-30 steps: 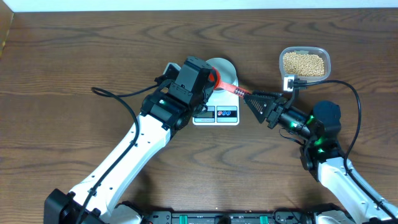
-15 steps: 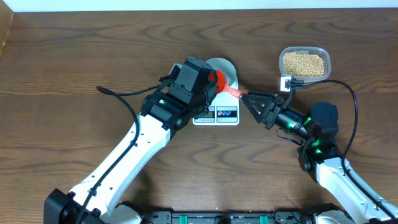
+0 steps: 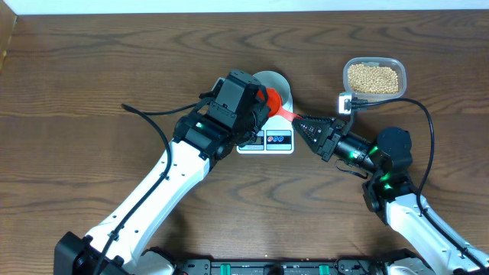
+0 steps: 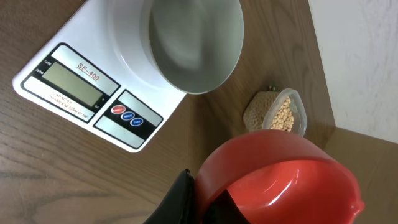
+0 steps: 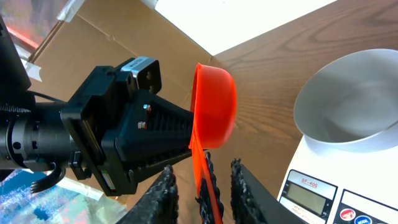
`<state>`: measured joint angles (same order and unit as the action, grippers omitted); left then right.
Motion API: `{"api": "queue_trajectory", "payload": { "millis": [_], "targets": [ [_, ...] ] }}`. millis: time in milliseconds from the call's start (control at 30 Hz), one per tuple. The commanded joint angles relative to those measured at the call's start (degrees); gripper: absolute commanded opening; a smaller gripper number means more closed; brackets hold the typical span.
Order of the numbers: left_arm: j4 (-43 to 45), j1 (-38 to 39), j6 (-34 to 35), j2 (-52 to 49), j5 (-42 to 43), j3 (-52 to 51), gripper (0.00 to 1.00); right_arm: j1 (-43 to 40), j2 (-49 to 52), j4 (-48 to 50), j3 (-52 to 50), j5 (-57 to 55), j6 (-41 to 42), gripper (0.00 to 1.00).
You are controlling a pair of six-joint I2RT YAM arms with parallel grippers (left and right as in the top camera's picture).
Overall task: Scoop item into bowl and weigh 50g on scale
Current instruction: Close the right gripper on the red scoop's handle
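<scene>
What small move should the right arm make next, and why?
Probably close the right gripper fully on the red scoop's handle. The handle lies between its fingers, seemingly with gaps on both sides, while the left gripper grips the cup end. A firm right grip should come before the left lets go. The bowl is empty.

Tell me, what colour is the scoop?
The scoop is orange-red; the left wrist view shows it best.
</scene>
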<state>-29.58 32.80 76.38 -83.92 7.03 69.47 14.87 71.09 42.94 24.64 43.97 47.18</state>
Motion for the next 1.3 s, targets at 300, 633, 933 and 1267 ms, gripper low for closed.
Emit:
{"api": "queue_trajectory", "payload": {
  "millis": [300,633,933,1267],
  "targets": [
    [-0.1,0.9,-4.1,-0.3,0.1,1.0,0.07,0.5,0.1,0.2,1.0,0.6,0.2,0.17],
    [-0.1,0.9,-4.2,-0.3,0.0,1.0,0.07,0.5,0.1,0.2,1.0,2.1,0.2,0.13],
    [-0.1,0.9,-4.2,-0.3,0.1,1.0,0.07,0.5,0.1,0.2,1.0,3.1,0.1,0.1],
    [-0.1,0.9,-4.2,-0.3,0.0,1.0,0.07,0.5,0.1,0.2,1.0,3.1,0.2,0.01]
  ]
}}
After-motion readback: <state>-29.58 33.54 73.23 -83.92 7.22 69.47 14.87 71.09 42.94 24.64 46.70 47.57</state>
